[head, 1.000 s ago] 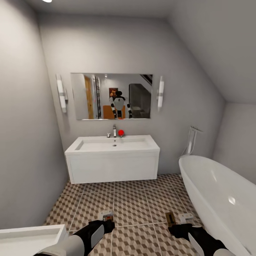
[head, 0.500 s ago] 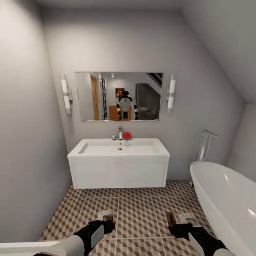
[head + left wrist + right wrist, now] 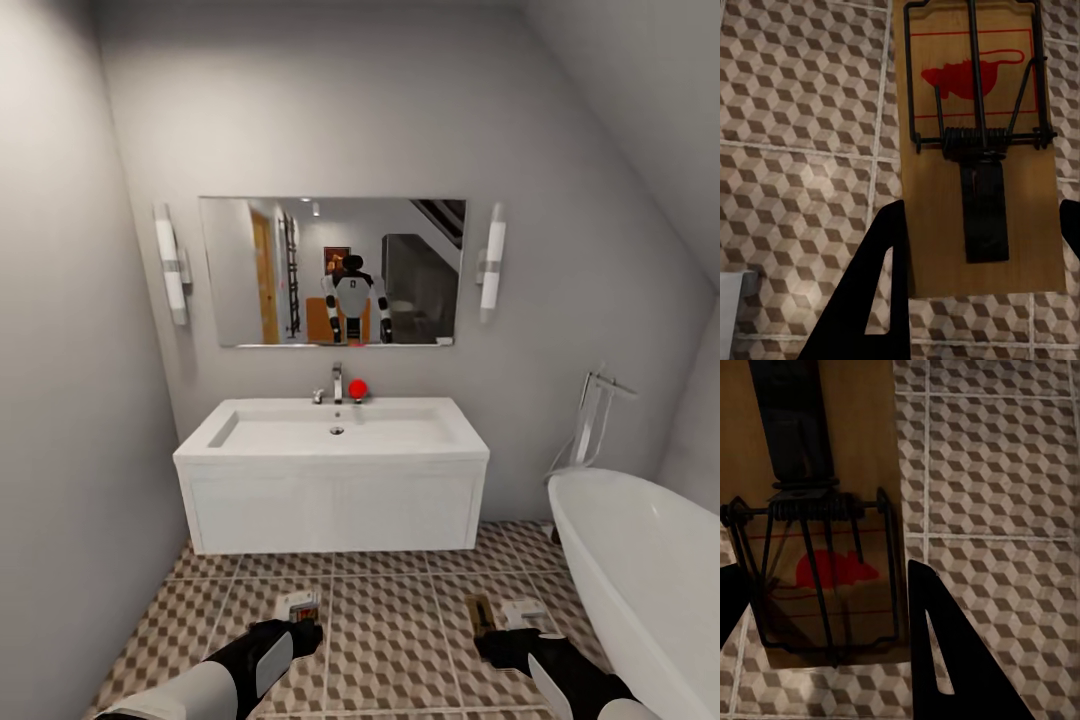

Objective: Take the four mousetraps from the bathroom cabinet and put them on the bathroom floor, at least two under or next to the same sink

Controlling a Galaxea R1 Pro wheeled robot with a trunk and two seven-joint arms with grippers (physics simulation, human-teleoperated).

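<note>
Each gripper carries one mousetrap above the bathroom floor (image 3: 390, 620). My left gripper (image 3: 297, 628) is shut on a mousetrap (image 3: 299, 605). The left wrist view shows that mousetrap (image 3: 982, 142) as a wooden plate with a red mouse print and black wire, clamped between the fingers (image 3: 881, 300) of the left gripper (image 3: 982, 217). My right gripper (image 3: 500, 638) is shut on another mousetrap (image 3: 480, 614). In the right wrist view this mousetrap (image 3: 825, 510) sits in the right gripper (image 3: 821, 574). The white bathroom sink (image 3: 330, 430) with its chrome tap (image 3: 337, 382) stands straight ahead.
A white bathtub (image 3: 640, 570) fills the right side, with a floor tap (image 3: 592, 415) behind it. A grey wall (image 3: 60, 450) closes the left. A red ball (image 3: 358, 387) sits by the sink's tap. The mirror (image 3: 330, 270) reflects the robot.
The camera has moved closer to the sink, which now looks larger and centred. A second white basin at the lower left has left the picture. Both grippers still hold their traps.
</note>
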